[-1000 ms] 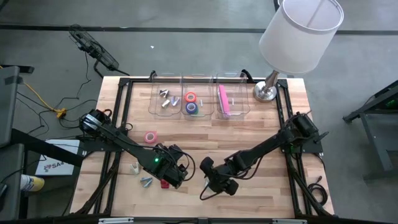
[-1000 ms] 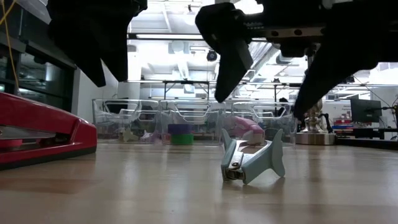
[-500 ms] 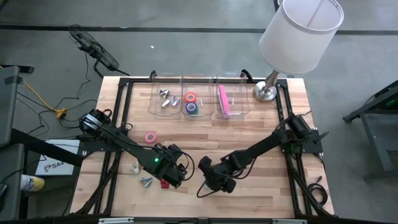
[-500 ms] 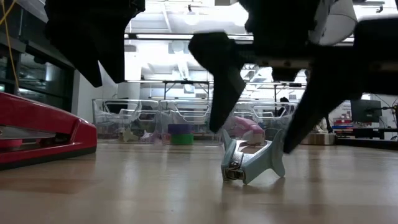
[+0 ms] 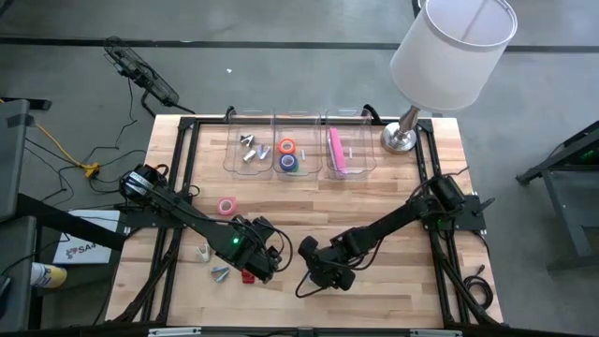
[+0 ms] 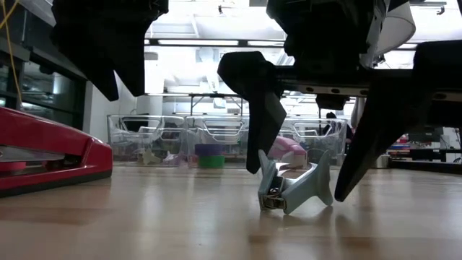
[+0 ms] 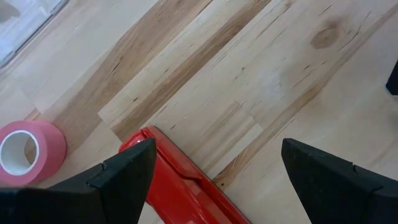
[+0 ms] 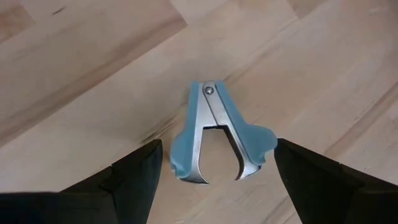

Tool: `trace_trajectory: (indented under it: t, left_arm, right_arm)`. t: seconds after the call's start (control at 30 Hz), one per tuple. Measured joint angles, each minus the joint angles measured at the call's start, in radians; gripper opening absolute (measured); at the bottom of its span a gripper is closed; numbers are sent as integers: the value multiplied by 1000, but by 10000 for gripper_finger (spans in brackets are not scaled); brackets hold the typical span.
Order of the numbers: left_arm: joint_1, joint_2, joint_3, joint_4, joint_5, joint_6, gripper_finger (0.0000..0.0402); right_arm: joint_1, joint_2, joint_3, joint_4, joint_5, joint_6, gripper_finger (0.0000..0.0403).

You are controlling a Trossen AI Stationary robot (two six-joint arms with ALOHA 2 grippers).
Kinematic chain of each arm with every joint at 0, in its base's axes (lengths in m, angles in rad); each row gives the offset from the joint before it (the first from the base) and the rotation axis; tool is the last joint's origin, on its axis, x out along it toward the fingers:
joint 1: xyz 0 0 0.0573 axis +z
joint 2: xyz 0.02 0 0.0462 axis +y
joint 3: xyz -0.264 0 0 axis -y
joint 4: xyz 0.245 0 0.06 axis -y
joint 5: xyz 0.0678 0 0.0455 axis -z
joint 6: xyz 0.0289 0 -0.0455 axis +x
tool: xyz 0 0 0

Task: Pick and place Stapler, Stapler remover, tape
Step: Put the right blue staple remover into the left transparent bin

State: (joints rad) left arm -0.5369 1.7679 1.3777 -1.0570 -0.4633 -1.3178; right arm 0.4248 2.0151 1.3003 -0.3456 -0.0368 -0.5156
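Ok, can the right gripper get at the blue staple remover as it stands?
Probably yes. The right gripper is open, one finger on each side of the blue staple remover, which lies alone on bare table. Nothing lies between them.

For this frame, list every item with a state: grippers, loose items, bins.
Left gripper: open, above the red stapler.
Right gripper: open, fingers straddling the light-blue staple remover.
Pink tape roll: loose on table.
Three clear plastic bins: partly filled.
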Motion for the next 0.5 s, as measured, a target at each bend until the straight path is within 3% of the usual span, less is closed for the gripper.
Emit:
trace_trajectory:
  t: [0.5]
  left_arm:
    - [0,0,0,0,0,0,339]
  right_arm:
    - [0,0,0,-1,6,-1,225]
